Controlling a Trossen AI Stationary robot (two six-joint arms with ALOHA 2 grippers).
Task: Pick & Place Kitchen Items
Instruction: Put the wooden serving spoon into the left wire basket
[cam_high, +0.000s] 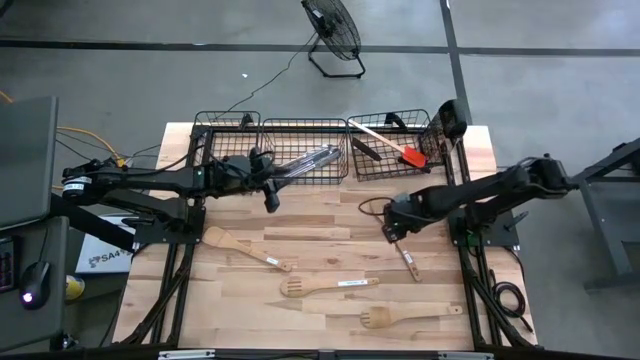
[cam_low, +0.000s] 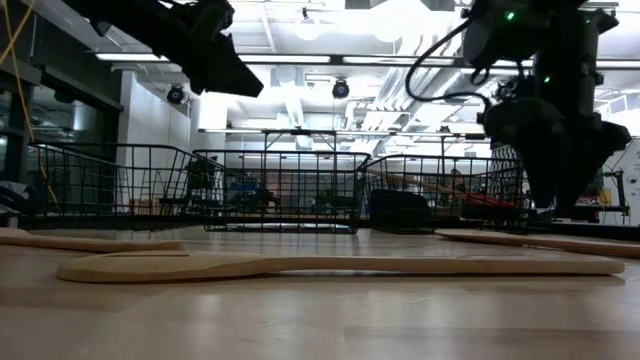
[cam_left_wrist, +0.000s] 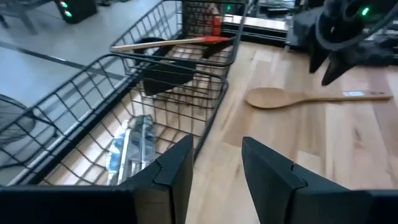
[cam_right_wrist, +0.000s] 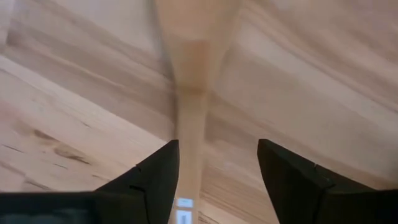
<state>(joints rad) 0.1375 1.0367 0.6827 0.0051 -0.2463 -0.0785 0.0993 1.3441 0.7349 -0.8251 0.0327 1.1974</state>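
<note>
Pale wood table (cam_high: 330, 215) on grey concrete floor, black fan (cam_high: 333, 30) beyond far edge; wooden utensils (cam_high: 330, 287) lie near; right gripper (cam_high: 390, 232), jaws apart, over a wooden spoon (cam_high: 408, 260); left gripper (cam_high: 268, 188), jaws apart, beside wire baskets (cam_high: 300, 150)

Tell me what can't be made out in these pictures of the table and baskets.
- Right gripper: high view, its fingertips are hidden under the arm.
- Wooden spoon: right wrist view, its bowl is cut off by the edge.
- Middle basket: low view, the wire mesh blurs what lies inside.
- Left gripper: low view, cut off by the top edge.
</note>
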